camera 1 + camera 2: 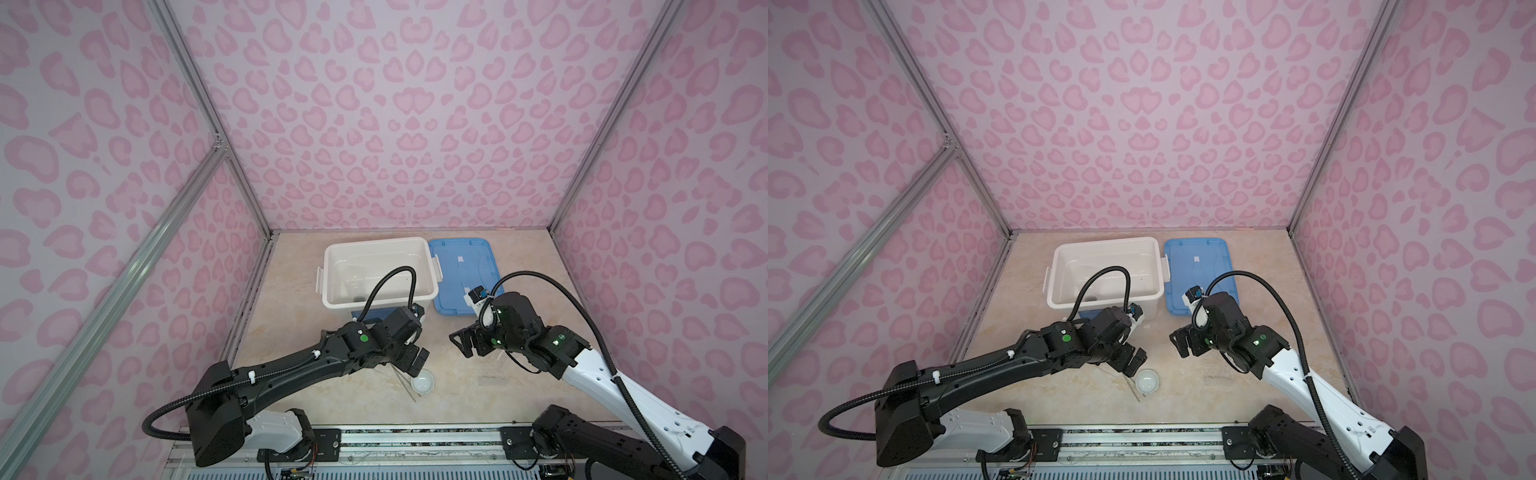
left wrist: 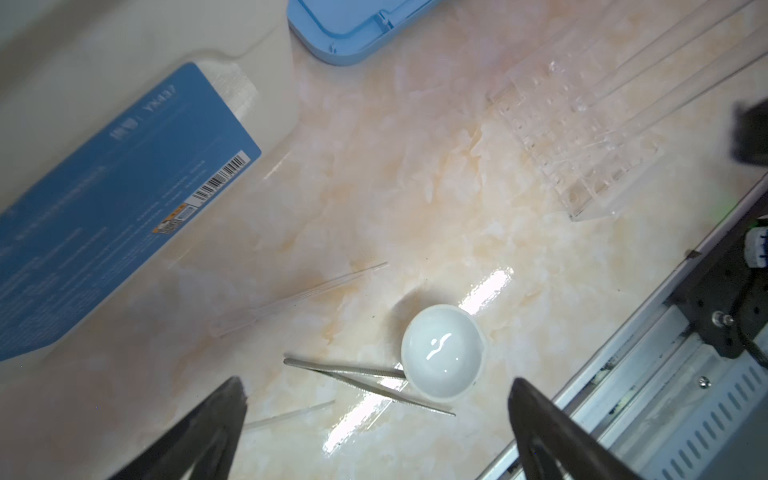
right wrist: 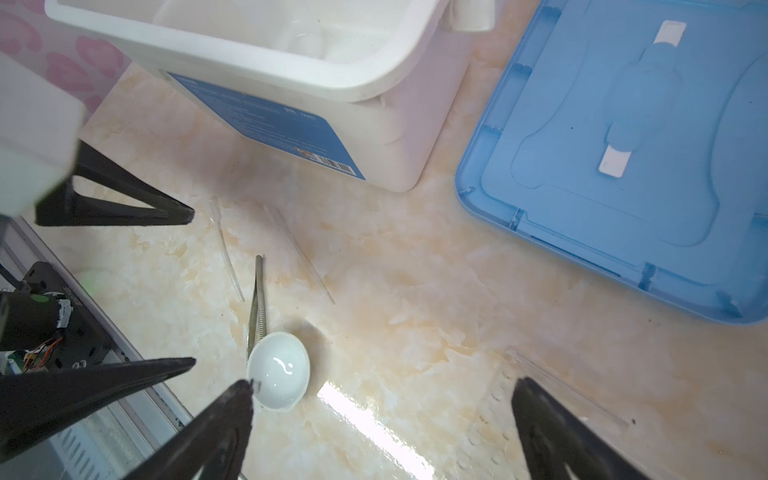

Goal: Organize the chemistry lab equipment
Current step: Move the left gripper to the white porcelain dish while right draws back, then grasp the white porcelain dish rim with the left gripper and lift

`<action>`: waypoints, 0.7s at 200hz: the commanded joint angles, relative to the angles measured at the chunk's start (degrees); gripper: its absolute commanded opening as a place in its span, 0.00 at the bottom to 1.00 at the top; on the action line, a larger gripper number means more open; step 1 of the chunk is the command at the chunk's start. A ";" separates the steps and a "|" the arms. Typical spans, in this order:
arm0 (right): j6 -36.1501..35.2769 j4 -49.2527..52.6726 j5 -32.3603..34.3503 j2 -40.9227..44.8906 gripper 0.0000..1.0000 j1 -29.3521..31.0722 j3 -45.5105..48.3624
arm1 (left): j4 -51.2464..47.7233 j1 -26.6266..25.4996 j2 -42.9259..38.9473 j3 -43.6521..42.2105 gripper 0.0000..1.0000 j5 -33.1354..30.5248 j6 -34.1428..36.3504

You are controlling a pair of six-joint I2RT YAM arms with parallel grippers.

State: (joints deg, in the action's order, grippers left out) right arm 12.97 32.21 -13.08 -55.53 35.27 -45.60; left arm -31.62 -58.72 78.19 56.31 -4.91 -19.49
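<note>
Marble tabletop (image 1: 291, 324), both top views: L gripper (image 1: 417, 360) and R gripper (image 1: 462, 344) jaws fully spread, empty. White box (image 1: 374, 243) holds faint clear vessel (image 1: 355, 276). L wrist: dish (image 2: 442, 357) touches tweezers (image 2: 345, 368); rack (image 2: 582, 145) well apart. R wrist: droppers (image 3: 226, 249) beside tweezers.

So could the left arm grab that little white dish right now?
Probably yes: the left gripper hangs open near the white dish, nothing covering it, though the tweezers lie against its rim.

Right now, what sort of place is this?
Likely a robot test booth: pink patterned walls, a left arm and right arm on a rail, a dish and tweezers on the table.
</note>
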 commanded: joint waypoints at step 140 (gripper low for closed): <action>1.68 -1.10 0.75 3.69 0.98 -3.44 3.68 | 9.50 -8.29 10.84 -6.22 0.99 4.33 5.45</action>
State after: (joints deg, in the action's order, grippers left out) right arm 14.37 31.35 -13.04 -52.03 31.88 -42.39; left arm -22.61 -66.63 88.16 50.15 0.12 -15.62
